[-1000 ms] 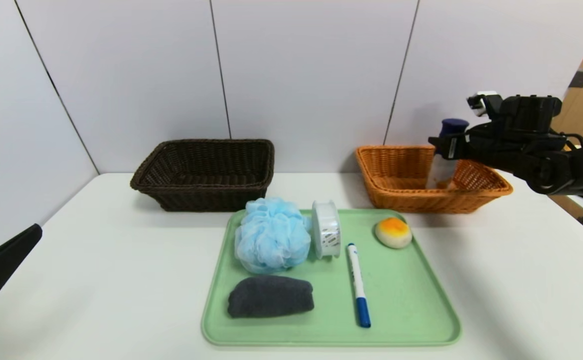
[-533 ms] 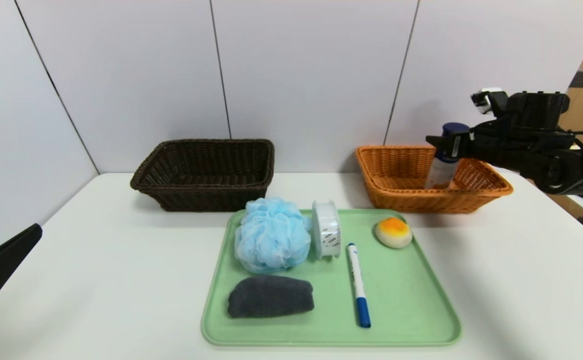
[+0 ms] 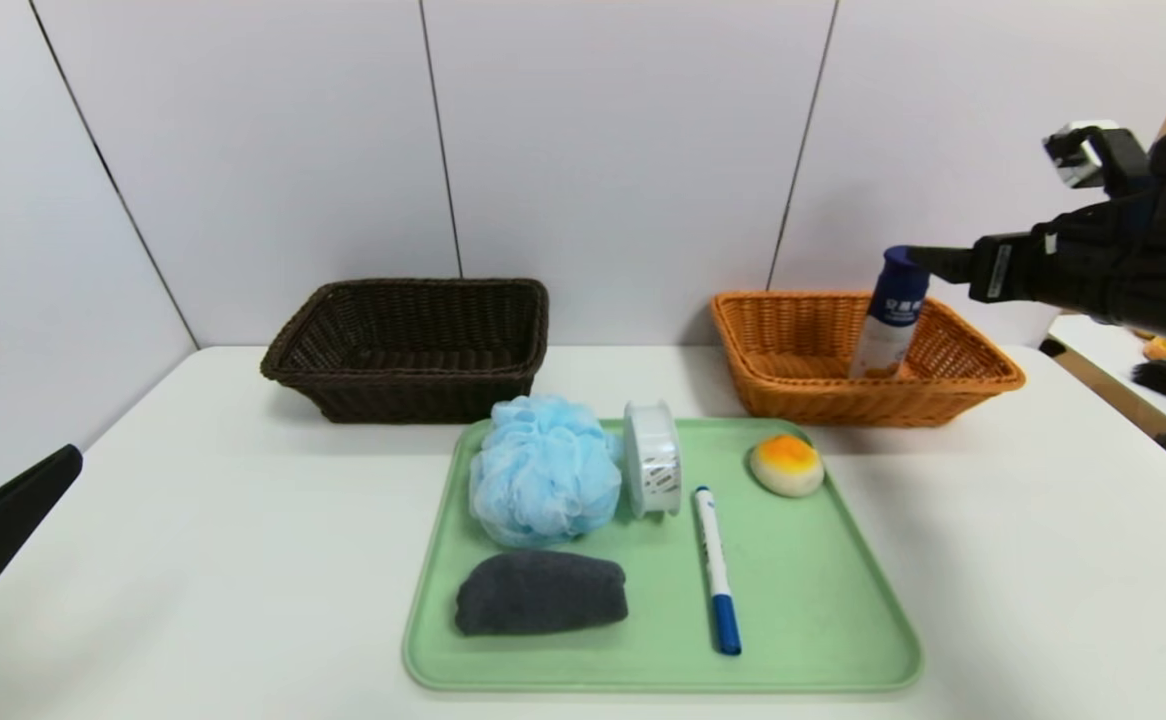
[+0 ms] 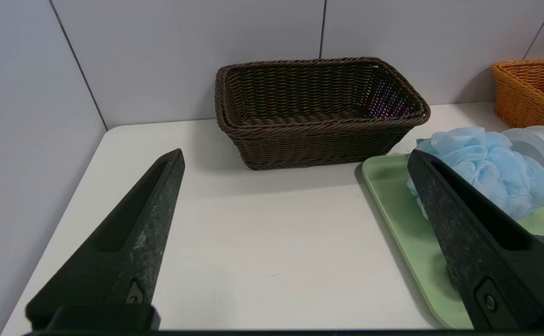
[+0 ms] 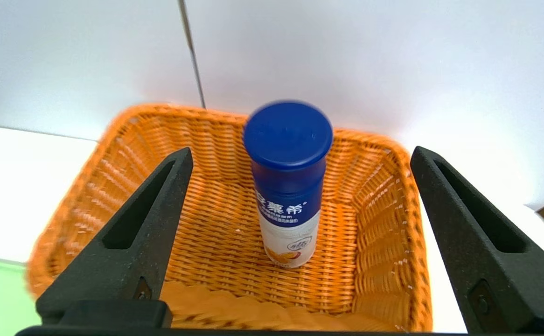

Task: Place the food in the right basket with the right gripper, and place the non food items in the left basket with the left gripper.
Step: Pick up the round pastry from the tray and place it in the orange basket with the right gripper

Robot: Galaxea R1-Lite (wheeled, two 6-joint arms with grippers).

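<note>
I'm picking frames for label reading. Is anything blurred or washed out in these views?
Right wrist view: the bottle has a soft-edged cap but readable print; the orange basket smears at its near edge, and the table beside it is blown out white. Head view: sharp, with soft shadows. Left wrist view: the brown basket is crisp.

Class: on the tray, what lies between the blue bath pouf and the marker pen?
A clear tape roll stands on edge between pouf and pen, seen in the head view.

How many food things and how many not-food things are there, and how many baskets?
Food: 2, the bottle standing in the orange basket and the bun on the tray.
Not food: 4, the sponge, tape, pen and cloth.
Baskets: 2, with the brown basket.
Total: 8.
</note>
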